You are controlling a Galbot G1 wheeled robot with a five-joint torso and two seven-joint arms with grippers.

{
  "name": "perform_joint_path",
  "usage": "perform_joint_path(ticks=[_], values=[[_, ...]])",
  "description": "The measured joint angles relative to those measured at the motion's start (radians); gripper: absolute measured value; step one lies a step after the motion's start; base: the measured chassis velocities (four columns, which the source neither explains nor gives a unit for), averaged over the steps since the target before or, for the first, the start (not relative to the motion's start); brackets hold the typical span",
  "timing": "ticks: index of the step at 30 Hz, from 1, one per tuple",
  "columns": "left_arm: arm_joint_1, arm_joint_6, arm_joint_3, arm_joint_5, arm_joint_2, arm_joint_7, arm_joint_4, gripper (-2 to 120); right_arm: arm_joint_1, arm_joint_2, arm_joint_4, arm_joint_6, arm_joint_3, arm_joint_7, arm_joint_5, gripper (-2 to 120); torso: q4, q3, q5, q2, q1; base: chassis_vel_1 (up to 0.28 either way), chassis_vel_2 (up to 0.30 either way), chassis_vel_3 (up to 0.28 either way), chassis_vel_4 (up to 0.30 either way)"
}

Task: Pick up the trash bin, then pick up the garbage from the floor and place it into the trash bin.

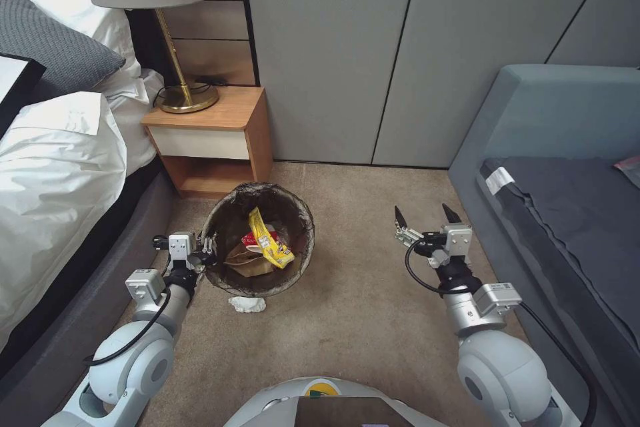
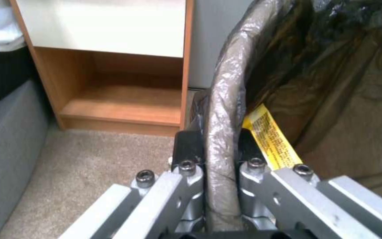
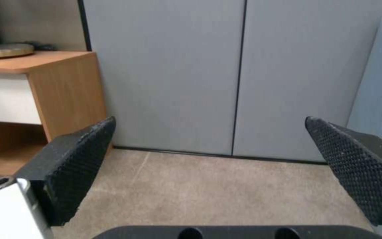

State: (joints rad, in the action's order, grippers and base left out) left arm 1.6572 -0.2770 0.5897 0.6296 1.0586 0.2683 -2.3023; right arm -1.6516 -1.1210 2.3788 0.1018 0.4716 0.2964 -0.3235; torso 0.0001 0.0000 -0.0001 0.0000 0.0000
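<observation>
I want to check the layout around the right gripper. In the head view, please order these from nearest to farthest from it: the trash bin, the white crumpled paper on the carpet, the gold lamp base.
From the open right gripper:
1. Trash bin, on the robot's left, held at its rim by the left gripper.
2. White crumpled paper, on the carpet beside the bin.
3. Gold lamp base, on the nightstand, far left.

Brass lamp on wooden nightstand
</observation>
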Motion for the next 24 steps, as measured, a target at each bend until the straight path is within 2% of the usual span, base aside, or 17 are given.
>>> perform_joint_path(ticks=[16,24], values=[[0.002,-0.009,0.003,0.012,0.003,0.005,-0.003,4,0.019,-0.007,-0.009,0.0,-0.022,0.002,0.009,100,-0.0001,0.0,0.0001,0.0,0.0,0.0,0.0,0.0,0.0],[0.002,-0.01,0.004,0.014,0.005,0.005,-0.003,4,0.027,-0.01,-0.011,0.002,-0.029,0.002,0.005,100,-0.0001,0.0,0.0001,0.0,0.0,0.045,0.049,0.046,0.055]])
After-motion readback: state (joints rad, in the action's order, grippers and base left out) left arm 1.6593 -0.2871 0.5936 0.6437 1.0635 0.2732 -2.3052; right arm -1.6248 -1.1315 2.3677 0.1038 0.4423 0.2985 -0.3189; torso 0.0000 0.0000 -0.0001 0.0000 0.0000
